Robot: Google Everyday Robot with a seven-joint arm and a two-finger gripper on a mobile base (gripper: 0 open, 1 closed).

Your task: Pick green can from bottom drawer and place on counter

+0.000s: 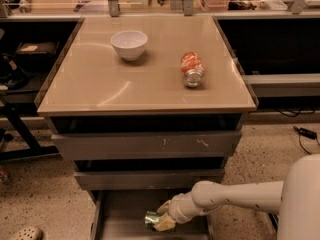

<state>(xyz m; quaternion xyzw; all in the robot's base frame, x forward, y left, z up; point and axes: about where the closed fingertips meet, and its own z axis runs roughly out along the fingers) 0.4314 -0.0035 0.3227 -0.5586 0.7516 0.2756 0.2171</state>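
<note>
My gripper holds the green can point(150, 219) up over the open bottom drawer point(117, 219), silver end facing left. My gripper point(163, 217) is above that drawer, right at the can's right side and closed on it. My white arm point(235, 196) reaches in from the lower right. The beige counter point(100, 84) tops the drawer cabinet above.
On the counter stand a white bowl point(129, 44) at the back left and an orange-and-white can point(192, 69) lying on its side at the right. Two wider grey drawers point(147, 145) sit partly open above the bottom one. A cable point(305, 133) lies on the floor at right.
</note>
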